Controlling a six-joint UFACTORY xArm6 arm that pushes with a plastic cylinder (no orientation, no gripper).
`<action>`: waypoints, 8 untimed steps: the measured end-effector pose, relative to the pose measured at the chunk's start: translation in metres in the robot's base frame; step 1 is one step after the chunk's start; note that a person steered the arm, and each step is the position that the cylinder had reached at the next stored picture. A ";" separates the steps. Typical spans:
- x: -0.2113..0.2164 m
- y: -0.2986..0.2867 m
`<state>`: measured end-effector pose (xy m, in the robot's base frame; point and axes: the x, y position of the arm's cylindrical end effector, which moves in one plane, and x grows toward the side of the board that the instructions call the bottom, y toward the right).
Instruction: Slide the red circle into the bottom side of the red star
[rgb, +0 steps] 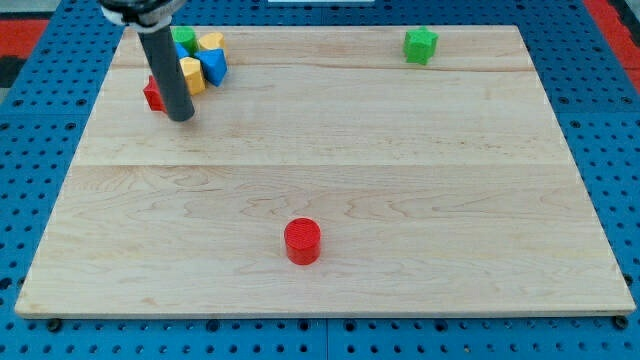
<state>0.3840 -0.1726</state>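
Near the bench's (330, 300) top left corner the red star (153, 95) is half hidden behind my tip (181, 117), beside clustered green (184, 40), yellow (211, 43) and blue (213, 66) blocks; the red circle (302, 241) is seen near the bottom edge's middle, a green block (421, 45) near the top right; no hand is carried.

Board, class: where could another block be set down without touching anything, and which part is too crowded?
Free: the wide stretch between the red circle and the green block, plus the view's whole right side and bottom-left corner. Crowded: the top-left, where my tip stands beside the red star and the blue-yellow-green cluster.
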 end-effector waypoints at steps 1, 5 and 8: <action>0.035 0.030; 0.157 0.234; 0.162 0.074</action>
<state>0.5460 -0.0991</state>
